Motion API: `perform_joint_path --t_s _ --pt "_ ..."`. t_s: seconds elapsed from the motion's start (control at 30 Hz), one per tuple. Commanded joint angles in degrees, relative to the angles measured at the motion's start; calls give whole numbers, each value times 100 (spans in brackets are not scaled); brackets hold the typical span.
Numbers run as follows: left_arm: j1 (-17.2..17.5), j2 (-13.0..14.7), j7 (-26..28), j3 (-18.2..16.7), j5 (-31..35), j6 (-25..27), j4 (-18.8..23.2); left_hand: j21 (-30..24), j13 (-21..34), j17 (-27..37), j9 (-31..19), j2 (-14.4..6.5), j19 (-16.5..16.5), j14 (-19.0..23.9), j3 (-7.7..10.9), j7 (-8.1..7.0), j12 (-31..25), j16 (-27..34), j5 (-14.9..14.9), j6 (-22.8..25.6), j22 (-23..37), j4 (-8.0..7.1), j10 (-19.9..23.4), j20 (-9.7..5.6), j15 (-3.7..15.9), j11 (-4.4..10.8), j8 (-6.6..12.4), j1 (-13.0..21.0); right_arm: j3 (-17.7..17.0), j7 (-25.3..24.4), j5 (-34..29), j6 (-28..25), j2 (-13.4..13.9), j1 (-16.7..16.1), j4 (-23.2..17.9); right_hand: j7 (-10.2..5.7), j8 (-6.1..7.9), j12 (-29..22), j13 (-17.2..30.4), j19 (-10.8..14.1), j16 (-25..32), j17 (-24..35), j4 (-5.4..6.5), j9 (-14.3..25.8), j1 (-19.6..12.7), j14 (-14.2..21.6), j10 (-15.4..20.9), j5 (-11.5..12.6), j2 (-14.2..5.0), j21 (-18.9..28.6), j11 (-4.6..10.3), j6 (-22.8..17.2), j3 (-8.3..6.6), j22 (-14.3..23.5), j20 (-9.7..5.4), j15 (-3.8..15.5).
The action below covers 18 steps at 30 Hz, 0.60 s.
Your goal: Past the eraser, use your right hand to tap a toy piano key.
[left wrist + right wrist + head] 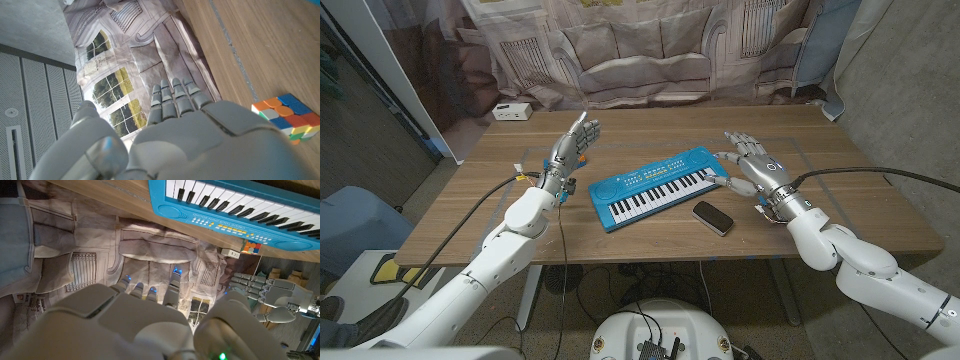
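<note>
At the table's left side the left hand stands upright on its edge, fingers straight, together and pointing toward the far edge, holding nothing. Just beside it, on its inner side, sits a colourful puzzle cube, mostly hidden in the head view. Near the table's middle lies the blue toy piano, its long axis running slantwise from the near left toward the far right, the keys along the side nearer the robot. Close by its right end, toward the near edge, lies a dark, rounded eraser, apart from the piano. The right hand is beyond the eraser at the piano's right end, fingers spread and empty, its thumb held in the air well above the end keys.
</note>
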<state>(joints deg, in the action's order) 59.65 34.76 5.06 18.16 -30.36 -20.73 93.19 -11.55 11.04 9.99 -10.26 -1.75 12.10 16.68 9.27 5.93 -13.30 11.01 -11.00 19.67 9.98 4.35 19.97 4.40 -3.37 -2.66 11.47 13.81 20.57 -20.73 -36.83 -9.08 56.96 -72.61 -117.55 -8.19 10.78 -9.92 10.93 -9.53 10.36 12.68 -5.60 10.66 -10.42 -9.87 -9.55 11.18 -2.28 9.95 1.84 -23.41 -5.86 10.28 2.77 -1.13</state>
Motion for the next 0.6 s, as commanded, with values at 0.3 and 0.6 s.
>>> perform_joint_path --t_s 0.3,0.6 --pt "-15 -6 -33 28 -21 -14 -15 24 30 27 -12 -56 14 21 22 -20 37 -15 0 48 23 27 56 -11 -29 -25 -27 8 55 823 196 -478 275 121 -423 -97 -18 -36 9 -519 17 8 31 17 76 -1337 -547 -15 -20 19 -27 46 -16 15 11 -54" --pt "-51 25 -30 19 -6 32 22 -9 31 27 -12 -60 106 37 20 9 50 -11 1 60 24 35 51 -62 -38 -108 -31 7 147 1131 186 -696 345 251 -519 -96 -24 -45 10 -601 31 7 39 17 107 -1398 -645 -19 -38 38 -45 121 -15 15 60 -77"
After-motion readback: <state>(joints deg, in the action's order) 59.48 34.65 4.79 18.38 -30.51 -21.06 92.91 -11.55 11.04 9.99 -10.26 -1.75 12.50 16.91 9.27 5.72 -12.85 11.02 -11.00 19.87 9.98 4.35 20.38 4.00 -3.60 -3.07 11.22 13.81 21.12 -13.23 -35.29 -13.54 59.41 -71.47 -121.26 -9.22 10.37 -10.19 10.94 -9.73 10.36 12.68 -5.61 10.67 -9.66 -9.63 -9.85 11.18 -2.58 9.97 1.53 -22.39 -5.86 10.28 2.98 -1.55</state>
